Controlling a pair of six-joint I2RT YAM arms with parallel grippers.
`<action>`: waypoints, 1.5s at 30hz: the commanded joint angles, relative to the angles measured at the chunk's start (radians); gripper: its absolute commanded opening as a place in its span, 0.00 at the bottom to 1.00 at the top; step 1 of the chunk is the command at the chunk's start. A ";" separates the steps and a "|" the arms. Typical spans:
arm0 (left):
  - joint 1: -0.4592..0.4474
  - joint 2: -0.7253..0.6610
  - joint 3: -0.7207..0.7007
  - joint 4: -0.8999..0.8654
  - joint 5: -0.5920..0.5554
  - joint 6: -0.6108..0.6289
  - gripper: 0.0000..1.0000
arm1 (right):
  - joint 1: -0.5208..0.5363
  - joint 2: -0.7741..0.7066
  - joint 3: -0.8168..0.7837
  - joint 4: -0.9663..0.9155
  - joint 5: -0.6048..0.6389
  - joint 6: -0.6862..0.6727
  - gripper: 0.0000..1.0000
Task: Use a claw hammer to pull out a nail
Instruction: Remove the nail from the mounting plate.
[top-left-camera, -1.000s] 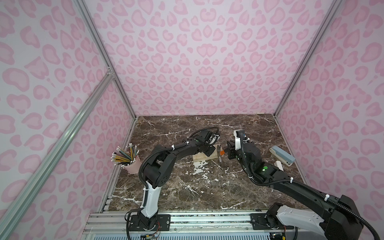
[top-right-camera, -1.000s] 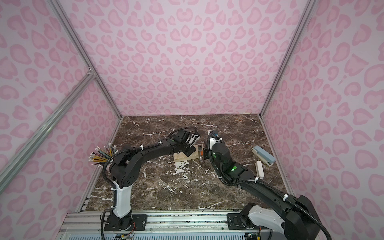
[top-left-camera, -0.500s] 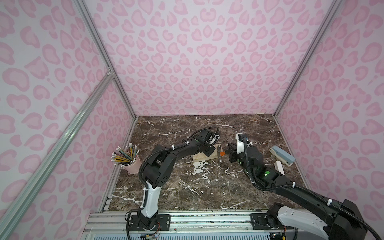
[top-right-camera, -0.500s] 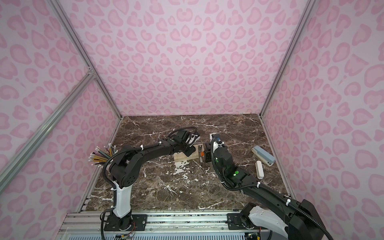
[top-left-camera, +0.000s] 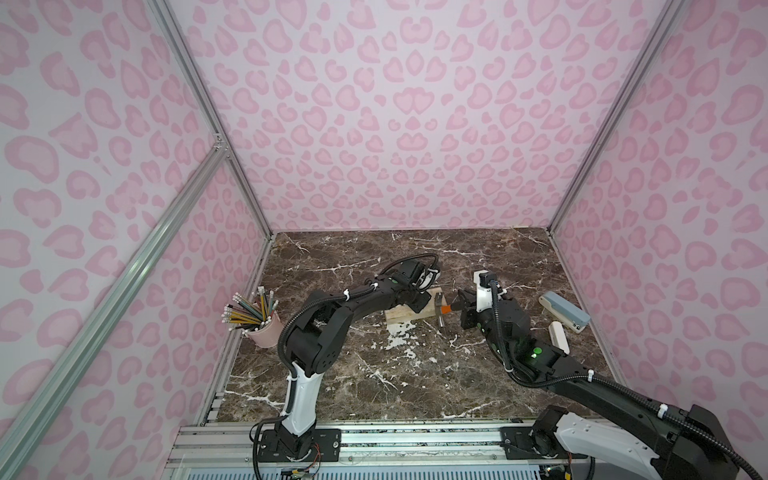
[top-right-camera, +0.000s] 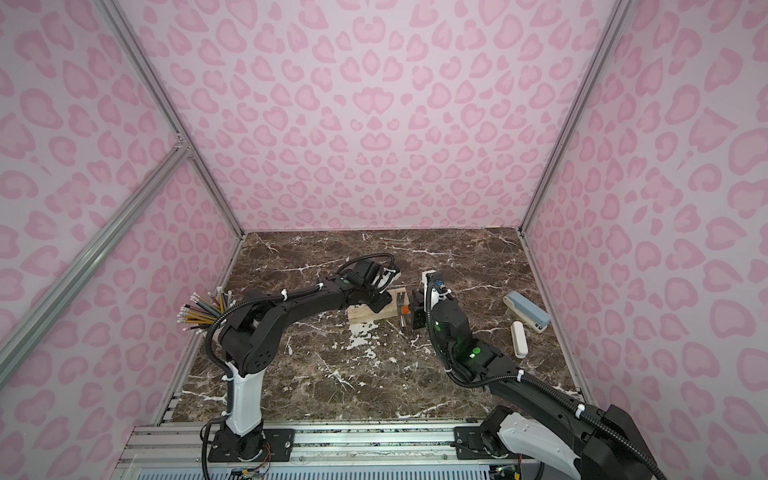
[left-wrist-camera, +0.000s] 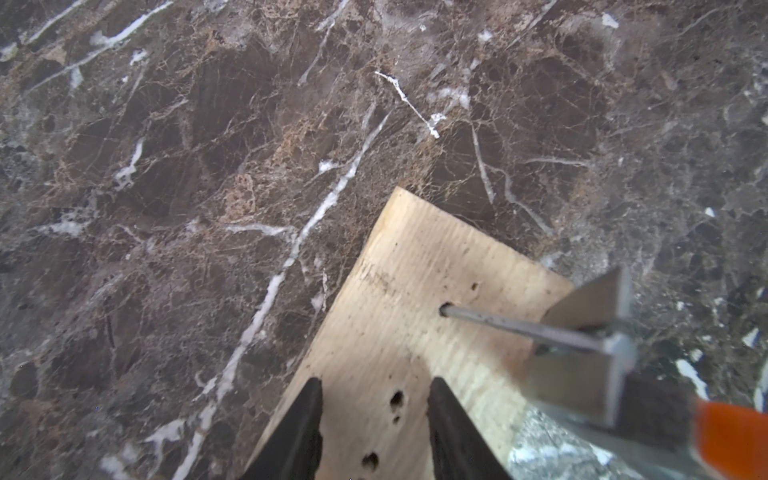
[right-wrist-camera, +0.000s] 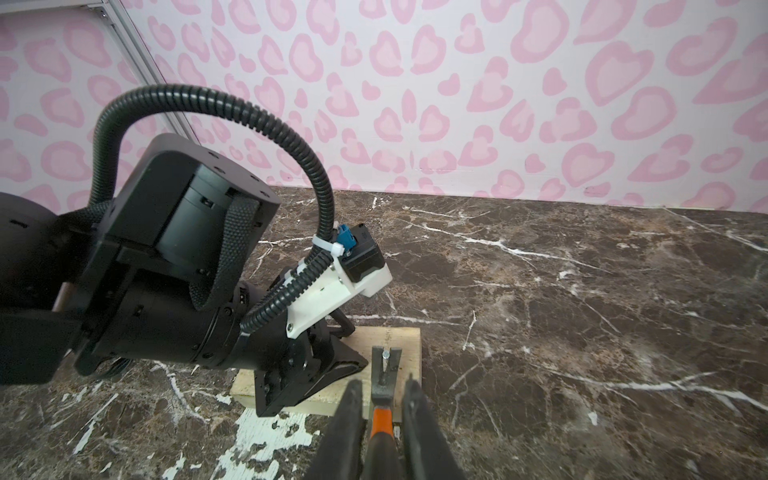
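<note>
Steel claw hammer (top-left-camera: 440, 306) and right fingers (right-wrist-camera: 351, 411) have drawn slightly back.

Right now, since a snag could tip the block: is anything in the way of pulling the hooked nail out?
Nothing visible does. The fork of the claw hammer straddles the nail, which stands partly out of the wooden block. The left gripper rests on the block, clear of the nail; the right gripper holds the hammer.

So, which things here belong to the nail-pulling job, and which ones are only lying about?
Job: claw hammer, nail, wooden block, right end effector holding the hammer, left end effector on the block.
Lying about: pencil cup, grey-blue stapler, small white object.
</note>
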 joint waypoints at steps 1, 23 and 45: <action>0.001 0.044 -0.023 -0.169 -0.089 0.008 0.44 | 0.005 -0.007 -0.023 -0.158 -0.015 -0.022 0.00; 0.001 0.052 -0.013 -0.171 -0.090 -0.002 0.43 | 0.017 -0.133 0.038 -0.170 0.017 -0.022 0.00; 0.003 0.020 -0.031 -0.154 -0.080 -0.005 0.44 | -0.140 0.267 0.593 -0.622 -0.236 0.035 0.00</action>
